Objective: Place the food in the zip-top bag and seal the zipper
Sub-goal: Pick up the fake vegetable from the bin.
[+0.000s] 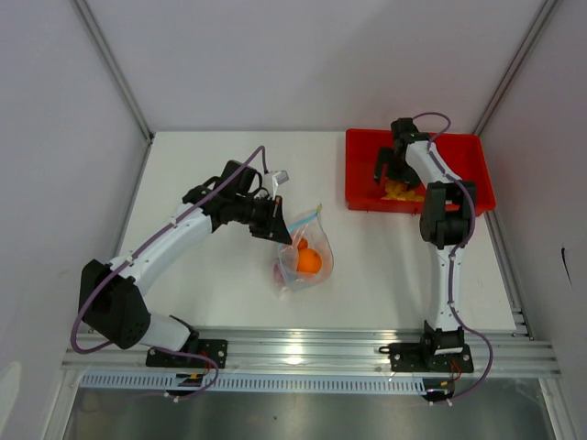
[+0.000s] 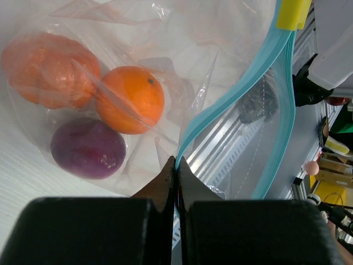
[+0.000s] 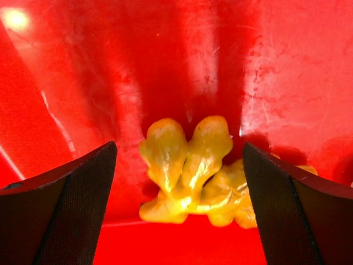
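The clear zip-top bag lies at the middle of the table. Inside it are an orange ball, an orange pumpkin-like piece and a purple round piece. My left gripper is shut on the bag's mouth edge, pinching the light blue zipper. The mouth gapes to the right of the grip. In the red tray, my right gripper stands open and low. Yellow chunks lie between its fingers, which are not touching them.
The red tray sits at the back right of the table. A yellow slider rides on the zipper's far end. An aluminium rail runs along the near edge, and white walls enclose the table.
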